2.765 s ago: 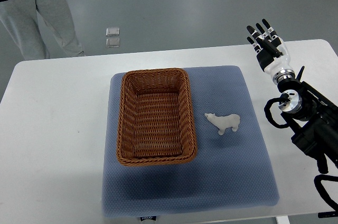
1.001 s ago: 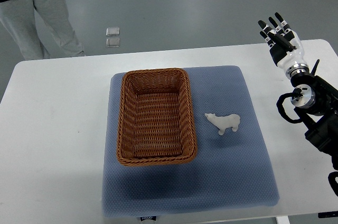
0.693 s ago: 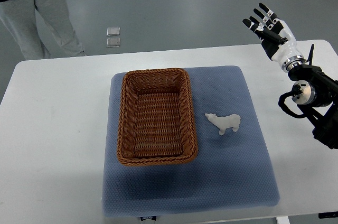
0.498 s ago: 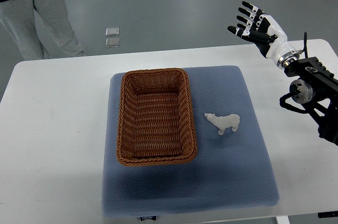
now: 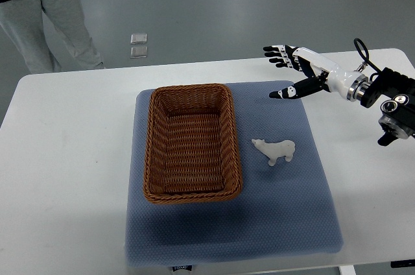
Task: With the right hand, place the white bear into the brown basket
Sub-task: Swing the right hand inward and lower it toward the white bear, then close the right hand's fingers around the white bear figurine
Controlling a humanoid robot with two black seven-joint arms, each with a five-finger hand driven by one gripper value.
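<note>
A small white bear (image 5: 275, 151) lies on its side on the blue mat (image 5: 285, 210), just right of the brown wicker basket (image 5: 191, 143), which holds nothing. My right hand (image 5: 288, 71) reaches in from the right edge above the mat's far right corner, fingers spread wide and holding nothing. It hovers well beyond the bear, apart from it. No left arm shows.
The mat lies on a white table (image 5: 71, 171). A person in grey trousers (image 5: 45, 15) stands beyond the table's far left corner. Two small square plates (image 5: 138, 45) lie on the floor behind the table.
My right hand has swung from the table's far right corner leftward and down over the mat's far edge, turning from upright to nearly level. Bear and basket have not moved.
</note>
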